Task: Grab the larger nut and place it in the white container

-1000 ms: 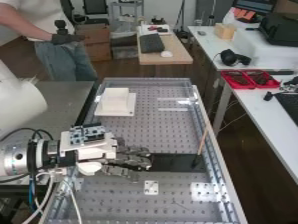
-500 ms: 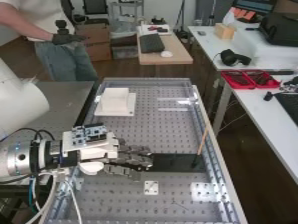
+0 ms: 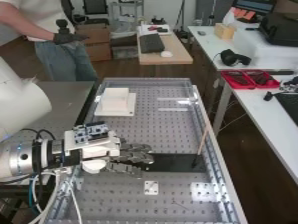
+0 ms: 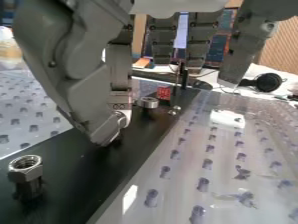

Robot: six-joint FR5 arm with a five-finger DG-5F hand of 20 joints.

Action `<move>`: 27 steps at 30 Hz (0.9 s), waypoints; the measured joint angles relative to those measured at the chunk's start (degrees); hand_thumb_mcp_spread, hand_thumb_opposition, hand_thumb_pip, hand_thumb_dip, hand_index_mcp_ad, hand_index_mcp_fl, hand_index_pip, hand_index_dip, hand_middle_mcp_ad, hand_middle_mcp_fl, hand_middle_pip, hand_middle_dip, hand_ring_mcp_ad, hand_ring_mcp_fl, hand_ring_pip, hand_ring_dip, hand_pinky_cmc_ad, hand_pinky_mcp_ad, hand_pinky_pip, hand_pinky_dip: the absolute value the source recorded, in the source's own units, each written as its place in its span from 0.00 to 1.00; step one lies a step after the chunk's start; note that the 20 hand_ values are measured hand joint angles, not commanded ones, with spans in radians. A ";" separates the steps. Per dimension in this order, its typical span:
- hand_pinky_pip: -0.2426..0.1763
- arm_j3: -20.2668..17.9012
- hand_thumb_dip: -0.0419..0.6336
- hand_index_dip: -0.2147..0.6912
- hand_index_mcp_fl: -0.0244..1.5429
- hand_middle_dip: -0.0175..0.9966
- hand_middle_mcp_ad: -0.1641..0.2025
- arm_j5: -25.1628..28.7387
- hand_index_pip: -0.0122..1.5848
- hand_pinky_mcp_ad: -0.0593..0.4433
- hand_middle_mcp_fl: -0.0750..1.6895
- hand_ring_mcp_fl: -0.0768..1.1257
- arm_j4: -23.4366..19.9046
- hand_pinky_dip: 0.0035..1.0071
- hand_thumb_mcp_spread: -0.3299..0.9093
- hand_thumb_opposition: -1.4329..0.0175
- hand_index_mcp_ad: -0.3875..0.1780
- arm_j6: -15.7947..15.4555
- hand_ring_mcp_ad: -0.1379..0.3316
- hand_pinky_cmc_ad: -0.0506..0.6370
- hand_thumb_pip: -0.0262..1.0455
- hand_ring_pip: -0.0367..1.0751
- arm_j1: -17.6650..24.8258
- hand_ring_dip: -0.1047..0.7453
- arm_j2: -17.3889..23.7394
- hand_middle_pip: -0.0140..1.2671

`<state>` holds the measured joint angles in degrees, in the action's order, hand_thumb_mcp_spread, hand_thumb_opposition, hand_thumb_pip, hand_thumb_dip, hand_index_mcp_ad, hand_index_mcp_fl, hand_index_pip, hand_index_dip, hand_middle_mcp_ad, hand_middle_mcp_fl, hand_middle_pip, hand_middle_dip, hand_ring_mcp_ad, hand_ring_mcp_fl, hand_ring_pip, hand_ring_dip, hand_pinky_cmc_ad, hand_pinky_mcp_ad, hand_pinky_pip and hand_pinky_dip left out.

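Observation:
The hand (image 3: 130, 159) hangs low over the left end of the black plate (image 3: 176, 163) in the high view, fingers extended and slightly spread. In the wrist view the hand (image 4: 73, 65) is nearly closed above the black plate (image 4: 100, 162). One steel nut (image 4: 25, 167) lies near the camera on that plate. Another nut (image 4: 148, 102) sits farther along it, just past a fingertip. Which nut is larger I cannot tell from their different distances. The white container (image 3: 115, 104) stands at the far left of the perforated bench top, apart from the hand.
A thin wooden stick (image 3: 202, 142) rises from the black plate's right end. Small metal pieces (image 4: 174, 110) and a red item (image 4: 163, 92) lie beyond the farther nut. A metal rail (image 3: 216, 155) borders the bench's right side. A small white plate (image 3: 151, 187) lies nearer the camera.
The arm and hand have shifted slightly to the right in the high view. The fingers have hardly changed their spacing. The white container has not moved.

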<state>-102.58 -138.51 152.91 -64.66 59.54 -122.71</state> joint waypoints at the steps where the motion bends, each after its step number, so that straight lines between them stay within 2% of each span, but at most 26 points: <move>1: 0.36 0.04 0.34 0.19 0.20 0.21 0.66 -0.07 0.95 0.73 0.04 0.07 0.01 0.63 0.54 0.34 0.36 -0.04 0.60 0.59 0.77 0.19 0.01 0.30 -0.04 0.10; 6: 0.36 0.11 0.34 0.19 0.21 0.21 0.65 -0.54 0.95 0.74 0.04 0.07 -0.14 0.62 0.54 0.33 0.39 0.03 0.60 0.59 0.77 0.19 0.09 0.30 -0.05 0.10; 9: 0.36 0.10 0.34 0.19 0.24 0.21 0.66 -0.95 0.95 0.74 0.04 0.07 -0.28 0.62 0.55 0.32 0.39 -0.03 0.59 0.59 0.71 0.19 0.22 0.30 0.30 0.10; 16: 0.35 -0.20 0.34 0.19 0.24 0.21 0.65 -2.32 0.95 0.71 0.04 0.07 -1.01 0.62 0.55 0.32 0.39 1.05 0.59 0.58 0.71 0.19 0.71 0.30 2.15 0.10; 27: 0.36 -2.51 0.34 0.19 0.24 0.21 0.65 -6.59 0.95 0.71 0.04 0.07 -3.58 0.62 0.55 0.32 0.39 5.32 0.59 0.58 0.71 0.19 2.14 0.30 6.93 0.10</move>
<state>-105.09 -145.11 149.33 -59.33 61.67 -115.77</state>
